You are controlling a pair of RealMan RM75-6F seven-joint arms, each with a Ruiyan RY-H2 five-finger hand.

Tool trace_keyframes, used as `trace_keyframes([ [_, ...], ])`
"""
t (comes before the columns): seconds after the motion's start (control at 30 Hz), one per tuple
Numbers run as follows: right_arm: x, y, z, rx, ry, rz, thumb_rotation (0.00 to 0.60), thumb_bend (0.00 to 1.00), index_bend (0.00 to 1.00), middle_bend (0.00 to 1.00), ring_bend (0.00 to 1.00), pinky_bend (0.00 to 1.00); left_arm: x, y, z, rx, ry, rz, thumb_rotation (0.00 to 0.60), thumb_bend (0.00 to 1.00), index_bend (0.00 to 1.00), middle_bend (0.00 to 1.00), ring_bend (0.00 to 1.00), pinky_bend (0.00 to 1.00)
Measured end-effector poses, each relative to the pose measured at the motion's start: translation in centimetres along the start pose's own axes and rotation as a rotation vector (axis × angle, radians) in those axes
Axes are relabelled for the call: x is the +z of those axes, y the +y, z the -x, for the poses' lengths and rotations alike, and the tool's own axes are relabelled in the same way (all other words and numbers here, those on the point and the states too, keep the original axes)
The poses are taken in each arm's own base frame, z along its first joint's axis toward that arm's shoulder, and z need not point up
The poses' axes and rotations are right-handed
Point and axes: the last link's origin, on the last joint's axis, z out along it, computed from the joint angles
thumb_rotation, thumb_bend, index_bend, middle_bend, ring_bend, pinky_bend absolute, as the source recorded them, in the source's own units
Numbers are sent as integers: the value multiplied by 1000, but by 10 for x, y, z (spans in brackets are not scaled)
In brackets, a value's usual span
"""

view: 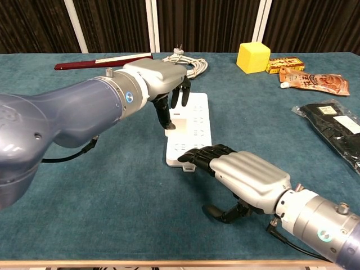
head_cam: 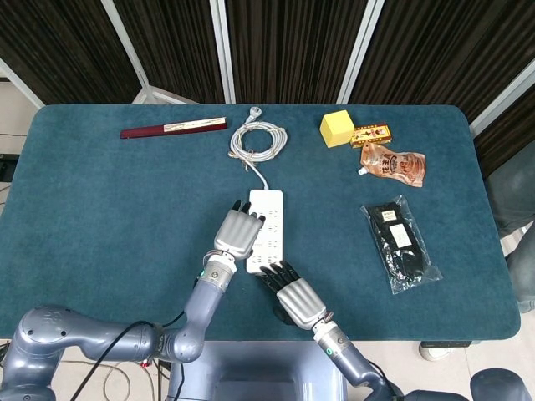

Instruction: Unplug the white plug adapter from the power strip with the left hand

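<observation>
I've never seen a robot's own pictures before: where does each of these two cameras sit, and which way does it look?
Head view: high up, looking steeply down on the table; both forearms and hands show.
Chest view: low, looking forward across the table; the left arm fills the left side.
Both show the left hand, right hand, power strip and yellow block.

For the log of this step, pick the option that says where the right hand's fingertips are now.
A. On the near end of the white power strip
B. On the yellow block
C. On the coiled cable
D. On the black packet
A: in the chest view the right hand lies palm down with its dark fingertips on the near end of the power strip, far from the other three items.
</observation>
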Motion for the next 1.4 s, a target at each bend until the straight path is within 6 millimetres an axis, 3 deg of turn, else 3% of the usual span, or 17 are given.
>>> trace_keyframes([
  [0.37, 0, 3, 0, 0, 2, 10, 600, 478, 95, 128, 33, 65, 6, 8, 15, 8, -39, -10, 600, 200, 471, 487, 159, 151],
  [0.8, 0, 4, 0, -1, 3, 11, 600, 478, 95, 128, 33, 65, 9, 4, 23, 15, -45, -41, 600, 213, 502, 531, 174, 152],
  [1.03, -1, 5, 1, -2, 1, 13, 600, 479, 95, 128, 34, 65, 9, 6, 30, 10, -57, -40, 600, 330, 568, 595, 206, 167],
  [1.4, -1, 6, 2, 5, -5, 20, 600, 479, 95, 128, 35, 65, 11, 12, 22, -1, 0, -31, 600, 347, 625, 656, 229, 177],
])
